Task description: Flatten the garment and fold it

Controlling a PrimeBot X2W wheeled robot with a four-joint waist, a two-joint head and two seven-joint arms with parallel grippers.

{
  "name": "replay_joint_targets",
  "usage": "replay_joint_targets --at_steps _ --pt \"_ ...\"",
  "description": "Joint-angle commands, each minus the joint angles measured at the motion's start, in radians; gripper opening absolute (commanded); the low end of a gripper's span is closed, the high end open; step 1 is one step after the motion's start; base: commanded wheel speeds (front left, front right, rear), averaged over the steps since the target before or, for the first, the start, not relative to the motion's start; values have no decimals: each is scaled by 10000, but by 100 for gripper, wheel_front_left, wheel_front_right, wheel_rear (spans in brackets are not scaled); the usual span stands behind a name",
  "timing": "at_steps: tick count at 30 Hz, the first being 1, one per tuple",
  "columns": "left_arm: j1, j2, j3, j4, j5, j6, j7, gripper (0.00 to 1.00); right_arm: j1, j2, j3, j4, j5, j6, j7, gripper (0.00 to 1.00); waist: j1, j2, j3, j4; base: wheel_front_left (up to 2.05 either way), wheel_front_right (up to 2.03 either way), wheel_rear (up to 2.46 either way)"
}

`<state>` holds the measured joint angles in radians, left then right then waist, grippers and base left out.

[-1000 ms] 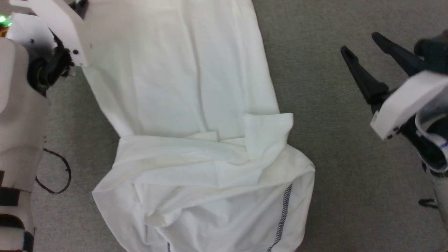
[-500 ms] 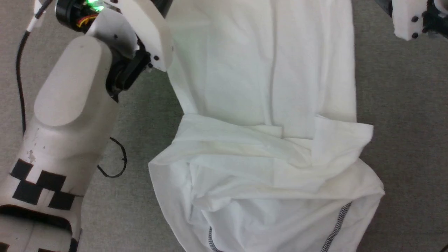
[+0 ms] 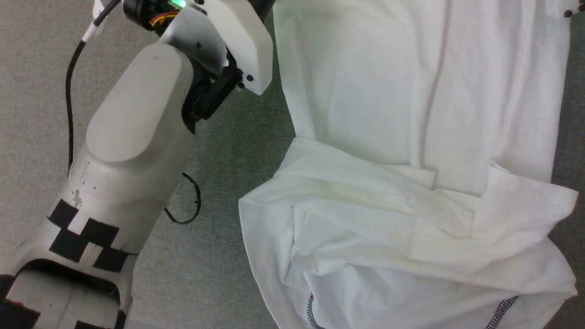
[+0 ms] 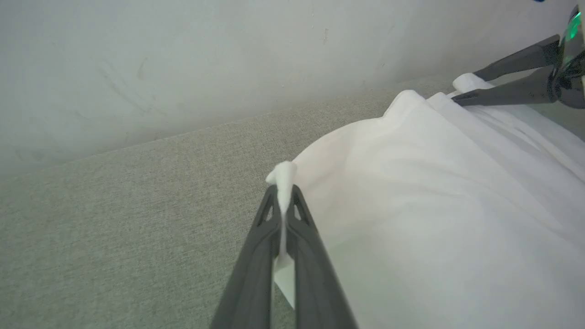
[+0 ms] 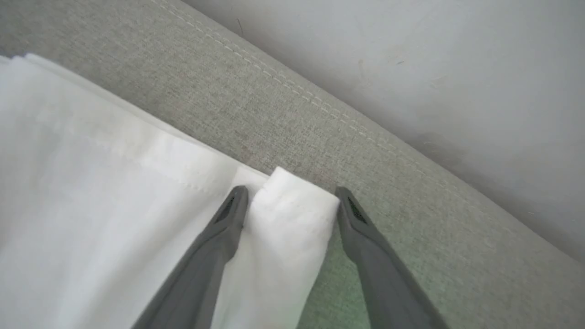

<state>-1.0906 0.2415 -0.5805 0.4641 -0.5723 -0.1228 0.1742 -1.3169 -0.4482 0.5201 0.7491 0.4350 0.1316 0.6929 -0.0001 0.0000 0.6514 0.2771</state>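
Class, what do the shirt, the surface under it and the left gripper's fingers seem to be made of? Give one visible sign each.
The shirt: thin, smooth white cloth, fibre unclear; it creases softly, with dark zigzag stitching. The surface: grey woven upholstery-like fabric, matte; visible weave. The fingers: dark, matte, probably plastic; moulded cut-outs.
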Motion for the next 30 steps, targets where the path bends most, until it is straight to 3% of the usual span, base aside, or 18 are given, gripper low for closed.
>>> replay_joint_targets --at_steps 1,3,4,16,30 --pt "-109 -59 -37 14 -59 -61 -63 0 171 -34 128 232 -60 -9 45 100 1 0 192 187 0 0 0" --pt "-115 -64 -84 91 -73 -63 -123 0 206 -15 259 530 34 -9 -1 100 1 0 191 182 0 0 0" --pt "-130 -16 -75 211 -107 -64 -186 0 236 -45 578 718 78 -9 65 0 1 0 177 135 0 0 0" --pt "-289 397 256 1197 -96 70 -1067 0 -71 -321 1383 885 766 -9 -1550 0 1 0 -422 -607 0 0 0" --pt "-429 837 559 2130 26 247 -2360 0 99 -691 1831 632 1782 -9 -4833 0 1 0 -1596 -1713 0 0 0"
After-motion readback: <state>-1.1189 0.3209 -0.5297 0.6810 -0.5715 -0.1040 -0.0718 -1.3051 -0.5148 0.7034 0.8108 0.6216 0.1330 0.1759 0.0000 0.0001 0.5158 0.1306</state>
